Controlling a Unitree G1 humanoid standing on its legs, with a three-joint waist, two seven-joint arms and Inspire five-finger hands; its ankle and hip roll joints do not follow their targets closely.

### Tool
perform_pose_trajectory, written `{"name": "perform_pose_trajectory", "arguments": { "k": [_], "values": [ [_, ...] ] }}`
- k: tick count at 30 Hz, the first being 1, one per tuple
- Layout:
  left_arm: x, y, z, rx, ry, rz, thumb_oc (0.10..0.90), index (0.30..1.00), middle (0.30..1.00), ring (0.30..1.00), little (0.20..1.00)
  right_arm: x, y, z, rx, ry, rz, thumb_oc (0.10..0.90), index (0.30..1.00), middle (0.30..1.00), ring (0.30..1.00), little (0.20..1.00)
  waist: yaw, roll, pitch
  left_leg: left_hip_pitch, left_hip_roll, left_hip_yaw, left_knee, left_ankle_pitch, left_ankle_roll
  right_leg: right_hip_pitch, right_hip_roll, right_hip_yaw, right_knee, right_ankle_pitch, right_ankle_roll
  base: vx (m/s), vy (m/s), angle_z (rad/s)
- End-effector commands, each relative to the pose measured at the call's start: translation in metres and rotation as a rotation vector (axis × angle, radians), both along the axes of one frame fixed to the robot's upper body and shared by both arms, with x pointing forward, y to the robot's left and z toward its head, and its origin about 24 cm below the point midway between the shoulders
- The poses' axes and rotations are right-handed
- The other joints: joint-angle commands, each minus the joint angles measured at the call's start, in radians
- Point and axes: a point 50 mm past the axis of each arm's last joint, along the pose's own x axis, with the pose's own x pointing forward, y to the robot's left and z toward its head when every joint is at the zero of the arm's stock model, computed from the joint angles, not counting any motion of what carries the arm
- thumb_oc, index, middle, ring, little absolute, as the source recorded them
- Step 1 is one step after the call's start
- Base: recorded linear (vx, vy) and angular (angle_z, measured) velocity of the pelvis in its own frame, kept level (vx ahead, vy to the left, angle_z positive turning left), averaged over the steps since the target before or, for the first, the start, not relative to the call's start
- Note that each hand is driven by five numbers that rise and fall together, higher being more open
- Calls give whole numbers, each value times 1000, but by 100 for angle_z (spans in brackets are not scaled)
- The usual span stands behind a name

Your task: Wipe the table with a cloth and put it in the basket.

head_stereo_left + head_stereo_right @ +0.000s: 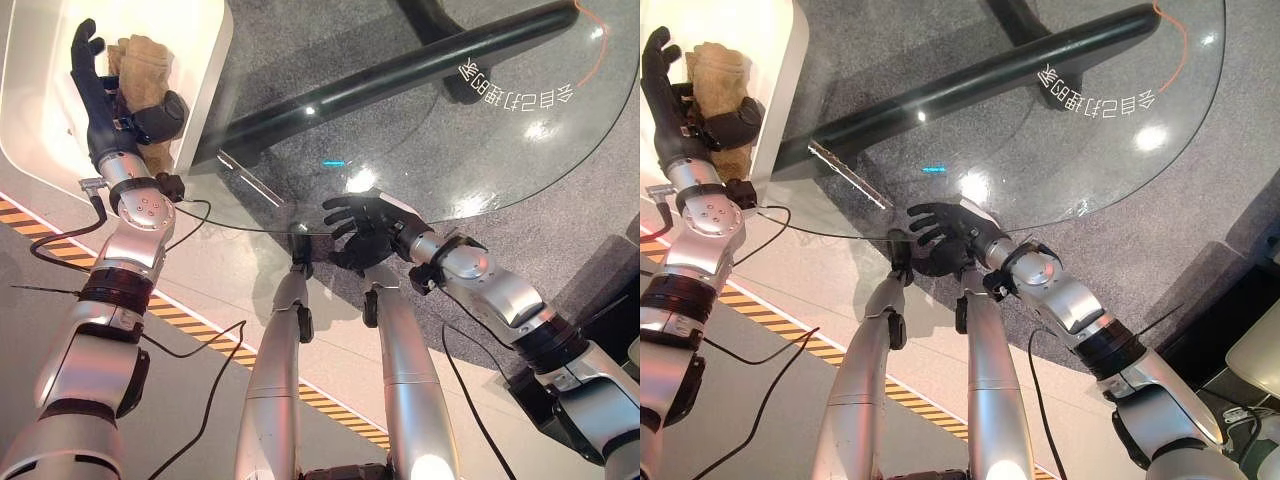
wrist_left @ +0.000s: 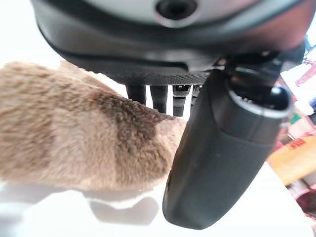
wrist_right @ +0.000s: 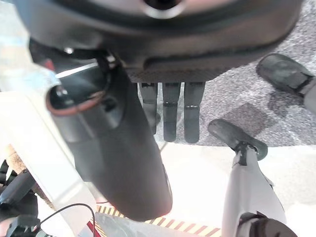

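Resting inside the white basket [image 1: 205, 60], the tan fleecy cloth [image 1: 143, 70] lies bunched against the basket's pale floor, and your left hand [image 1: 95, 85] is right beside it. From the head camera you see that hand reaching into the basket at the far left, its fingers extended upward and held loosely apart, the thumb [image 2: 222, 158] lying against the cloth's side. Your left wrist view shows the thumb alongside the furry fabric [image 2: 74, 133] with the fingers [image 2: 158, 96] straight behind it; they are not curled round the cloth, so the hand is spread rather than clamped.

The basket stands on the edge of the round glass table [image 1: 560, 130], whose clear top shows the dark tubular frame [image 1: 400, 70] and the grey speckled carpet [image 1: 1200, 230] beneath it.

Your right hand [image 1: 365, 225] hovers at the table's near rim, well apart from the cloth, palm turned toward the glass with fingers splayed and holding nothing. In the right wrist view its fingers [image 3: 170, 111] hang straight in a row next to the thumb.

Yellow-and-black hazard tape [image 1: 190, 320] runs diagonally across the pale floor below the table's edge.
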Motion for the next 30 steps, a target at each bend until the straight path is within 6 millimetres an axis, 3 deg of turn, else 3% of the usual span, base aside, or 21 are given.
{"name": "perform_pose_trajectory", "arguments": {
  "k": [1,10,18,22,30],
  "values": [
    [-17,7,20,-30,-205,27,800,900,900,900,900,-17,-10,-27,-31,52,-48,800,900,900,900,900,26,9,-25,0,-44,-16,173,-155,5,63,21,13,-162,69,55,-24,-67,2],
    [-52,8,-10,-91,-269,41,800,900,900,900,900,-37,-13,-39,-16,45,-48,800,900,900,900,900,55,9,-25,52,-44,-46,175,-167,5,125,34,-11,-125,16,40,-28,-84,3],
    [-78,8,-12,-93,-338,-1,800,900,900,900,900,-49,-20,-50,-2,52,-43,800,900,900,900,900,82,10,-25,130,-41,-66,161,-167,-4,217,37,-43,-109,-24,27,-24,-95,3],
    [-82,-1,-24,-65,-250,-98,800,900,900,900,900,-52,-22,-57,6,74,-54,800,900,900,900,900,98,11,-25,178,-45,-84,157,-168,-8,271,39,-60,-93,-46,21,-12,-118,7],
    [-90,-17,-78,-141,38,-311,800,900,900,900,900,-63,-37,-87,30,157,-96,800,900,900,900,900,129,0,-25,337,-48,-126,109,-157,-18,444,45,-83,-105,-79,16,-21,-147,11]
  ]
}}
